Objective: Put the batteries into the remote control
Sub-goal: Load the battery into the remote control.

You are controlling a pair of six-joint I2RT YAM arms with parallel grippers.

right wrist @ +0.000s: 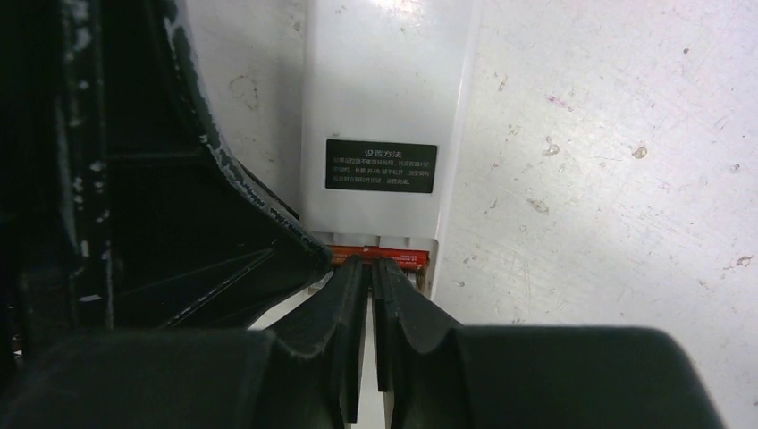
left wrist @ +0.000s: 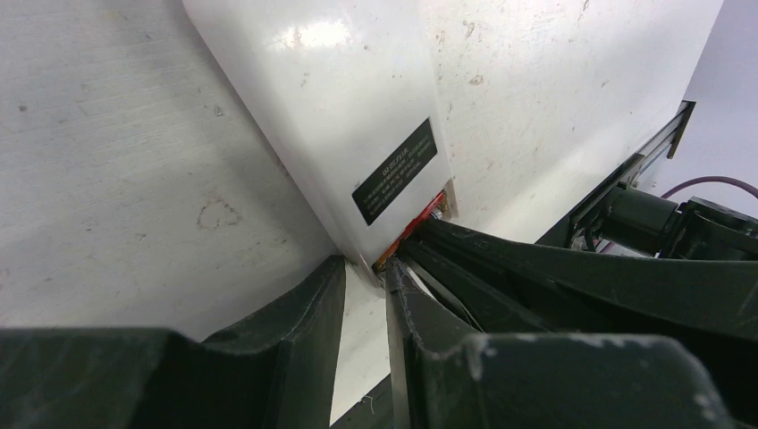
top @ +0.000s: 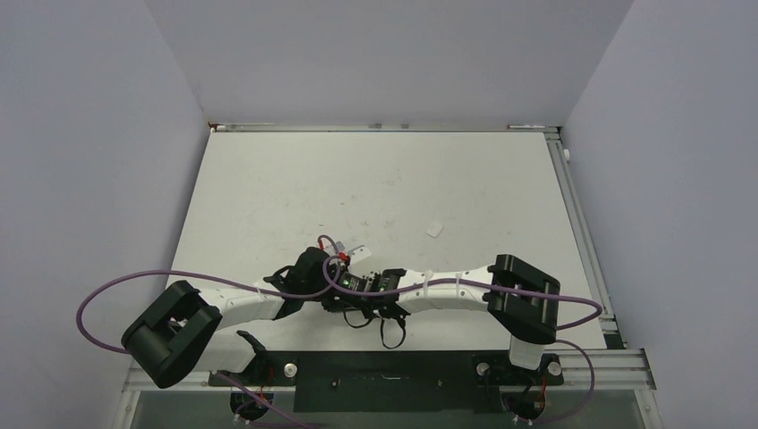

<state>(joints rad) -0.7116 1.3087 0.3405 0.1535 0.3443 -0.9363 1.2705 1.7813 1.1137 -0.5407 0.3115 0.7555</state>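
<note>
The remote control (left wrist: pixel 340 107) lies on the table with its plain white back up and a black label on it. Its near end is an open compartment showing a red battery (right wrist: pixel 398 257); the same battery (left wrist: pixel 420 221) shows in the left wrist view as a thin red strip. My left gripper (left wrist: pixel 366 268) is shut on the near corner of the remote control (right wrist: pixel 384 80). My right gripper (right wrist: pixel 371 265) is shut, with its tips pressed against the battery in the compartment. In the top view both grippers meet at mid-table and hide most of the remote.
A small flat white square piece (top: pixel 435 229) lies alone on the table, right of and beyond the grippers. A metal rail (top: pixel 581 223) runs along the table's right edge. Purple cables (top: pixel 116 286) loop out from both arms near the front.
</note>
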